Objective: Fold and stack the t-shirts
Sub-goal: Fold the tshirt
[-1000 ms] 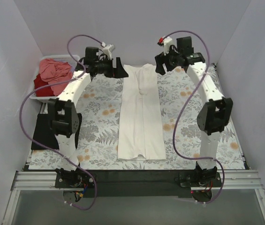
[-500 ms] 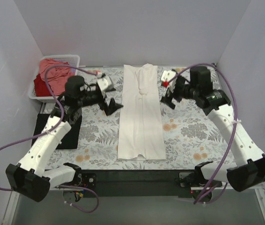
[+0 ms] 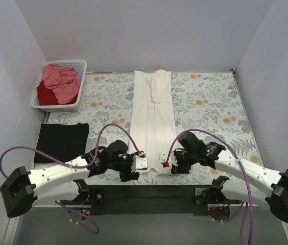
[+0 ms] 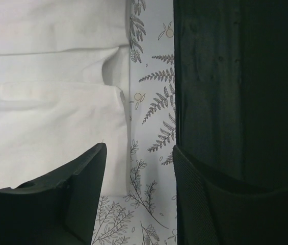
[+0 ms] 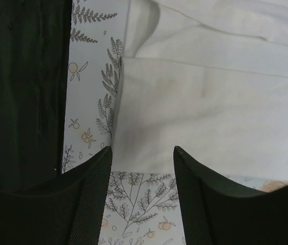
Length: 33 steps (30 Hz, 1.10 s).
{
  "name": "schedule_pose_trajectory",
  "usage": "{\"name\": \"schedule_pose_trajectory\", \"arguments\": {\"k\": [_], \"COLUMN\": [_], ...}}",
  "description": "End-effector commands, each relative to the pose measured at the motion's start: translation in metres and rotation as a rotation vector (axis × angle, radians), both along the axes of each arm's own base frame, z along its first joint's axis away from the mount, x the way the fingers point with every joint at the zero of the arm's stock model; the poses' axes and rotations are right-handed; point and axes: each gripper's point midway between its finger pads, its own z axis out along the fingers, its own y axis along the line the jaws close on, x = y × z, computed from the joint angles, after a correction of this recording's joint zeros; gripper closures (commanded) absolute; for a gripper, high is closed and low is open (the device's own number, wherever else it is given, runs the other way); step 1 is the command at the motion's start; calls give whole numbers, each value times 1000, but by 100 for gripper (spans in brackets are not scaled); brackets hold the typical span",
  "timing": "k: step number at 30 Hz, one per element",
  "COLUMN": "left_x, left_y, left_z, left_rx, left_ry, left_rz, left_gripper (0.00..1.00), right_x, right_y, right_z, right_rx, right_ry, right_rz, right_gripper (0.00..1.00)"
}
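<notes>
The cream-white t-shirt (image 3: 154,122) lies folded into a long narrow strip down the middle of the table. My left gripper (image 3: 131,172) is open and empty, low over the shirt's near left hem corner (image 4: 57,127). In the left wrist view the gripper (image 4: 138,148) has the hem edge between its fingers. My right gripper (image 3: 176,166) is open and empty at the near right hem corner (image 5: 210,102). In the right wrist view the gripper (image 5: 142,150) straddles that corner. A folded black t-shirt (image 3: 61,142) lies at the left. The salmon-pink t-shirt (image 3: 62,81) and the dark red t-shirt (image 3: 45,93) lie crumpled in the basket.
The white lattice basket (image 3: 80,97) stands at the far left corner. The floral tablecloth (image 3: 210,107) covers the table. A black strip (image 3: 149,191) runs along the near edge, just on the near side of both grippers; it also shows in the left wrist view (image 4: 235,76) and the right wrist view (image 5: 21,76).
Both arms have swung from the shirt's far collar end back to its near hem. The grippers now sit low at the two near corners. The shirt has not moved.
</notes>
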Motion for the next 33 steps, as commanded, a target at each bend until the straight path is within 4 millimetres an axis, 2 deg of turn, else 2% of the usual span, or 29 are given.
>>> {"name": "schedule_pose_trajectory", "arguments": {"k": [1, 2, 8, 19, 25, 29, 33], "left_x": [21, 23, 20, 18, 15, 15, 15], "left_y": [-11, -14, -6, 7, 12, 13, 11], "left_z": [-7, -7, -31, -60, -71, -75, -74], "left_rx": [-17, -27, 16, 87, 114, 126, 122], "left_ry": [-121, -136, -151, -151, -145, -144, -140], "left_rz": [61, 59, 43, 31, 16, 10, 11], "left_gripper": [48, 49, 53, 56, 59, 61, 69], "right_x": [9, 9, -2, -9, -17, -21, -26], "right_y": [13, 13, 7, -4, -1, -2, -1], "right_z": [-6, -11, -29, -55, -44, -37, -34], "right_rx": [39, 42, 25, -37, -8, -10, 7], "right_ry": [-106, -112, -119, -101, -70, -53, -37], "right_rz": [10, 11, 54, 77, 92, 104, 114], "right_gripper": [43, 47, 54, 56, 56, 50, 47]}}
